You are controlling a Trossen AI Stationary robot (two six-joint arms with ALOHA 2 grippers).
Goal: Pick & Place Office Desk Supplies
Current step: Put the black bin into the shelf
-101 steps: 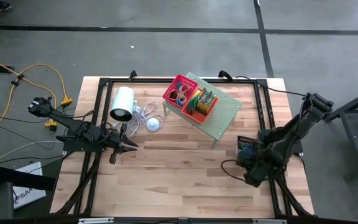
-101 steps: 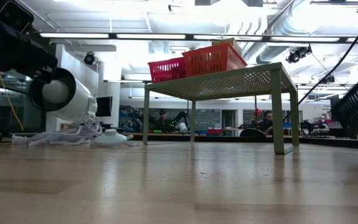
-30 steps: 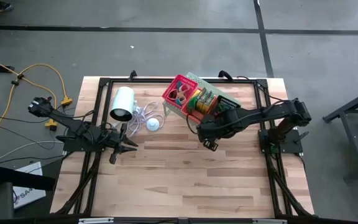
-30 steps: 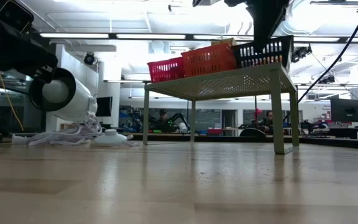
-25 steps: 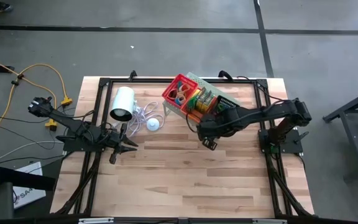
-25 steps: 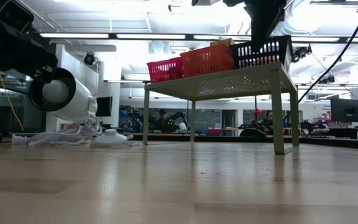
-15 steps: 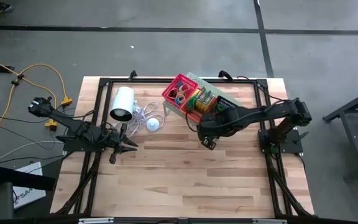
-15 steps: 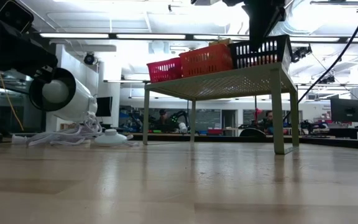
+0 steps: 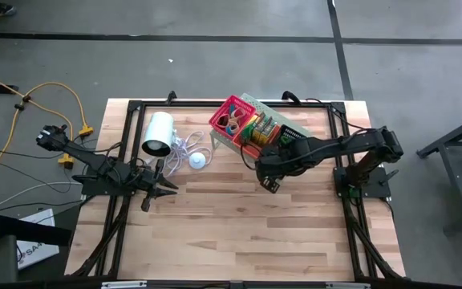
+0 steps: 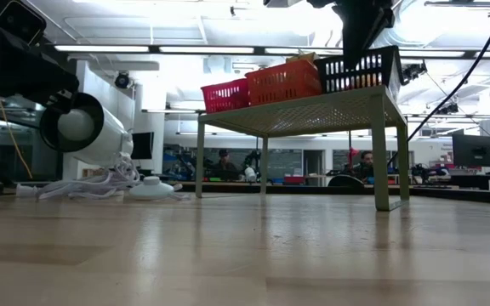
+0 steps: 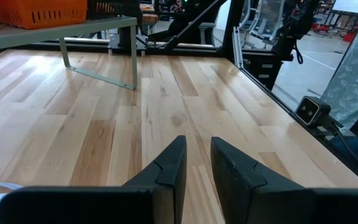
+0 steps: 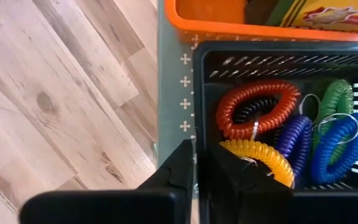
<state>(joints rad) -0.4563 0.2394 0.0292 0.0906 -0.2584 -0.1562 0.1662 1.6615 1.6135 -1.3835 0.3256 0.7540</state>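
- Sitting now on the green shelf (image 10: pixel 313 106), the black basket (image 10: pixel 360 72) touches the orange basket (image 10: pixel 283 82) at the shelf end nearest the table's right edge; a few seconds ago it was down by that table edge.
- Over the last second it has barely shifted, so it looks settled: 3 baskets in 1 row, with the red basket (image 10: pixel 226 95) at the far end.
- Coiled loops (image 12: pixel 253 109) lie inside it, none spilled.
- The right gripper (image 12: pixel 197 171) has stayed at the basket's wall nearest the table's front edge; whether it clamps that wall or has let go I cannot tell.
- Judging by this, the placing is done and only release and withdrawal remain.
- The left gripper (image 11: pixel 194 162) waits unmoved near the table's left edge, slightly apart, holding nothing.
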